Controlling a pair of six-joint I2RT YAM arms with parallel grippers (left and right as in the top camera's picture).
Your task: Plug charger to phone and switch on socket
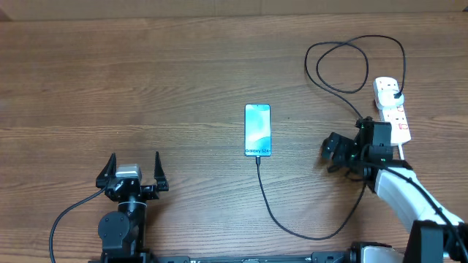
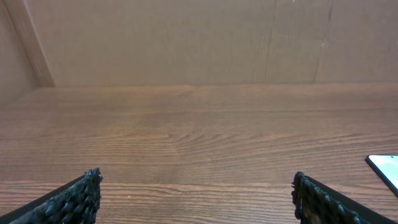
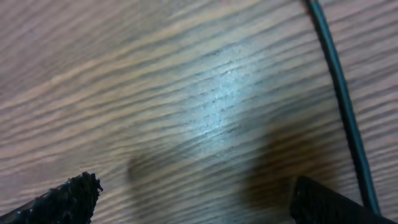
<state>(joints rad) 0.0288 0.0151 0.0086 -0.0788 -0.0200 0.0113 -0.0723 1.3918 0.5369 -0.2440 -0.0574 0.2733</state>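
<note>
The phone (image 1: 257, 129) lies flat mid-table, its blue-teal screen up, with dark lettering at its near end; its corner shows in the left wrist view (image 2: 385, 168). The black charger cable (image 1: 272, 208) meets the phone's near edge, curves right, loops at the far right and ends in a white plug (image 1: 395, 93) seated in the white socket strip (image 1: 391, 108). A stretch of cable shows in the right wrist view (image 3: 339, 99). My right gripper (image 1: 327, 155) is open and empty, just left of the strip. My left gripper (image 1: 134, 169) is open and empty at the near left.
A cardboard wall (image 2: 186, 37) stands along the table's far edge. The cable's loop (image 1: 344, 66) lies on the wood at the far right. My right arm's white link (image 1: 402, 193) reaches in from the near right corner.
</note>
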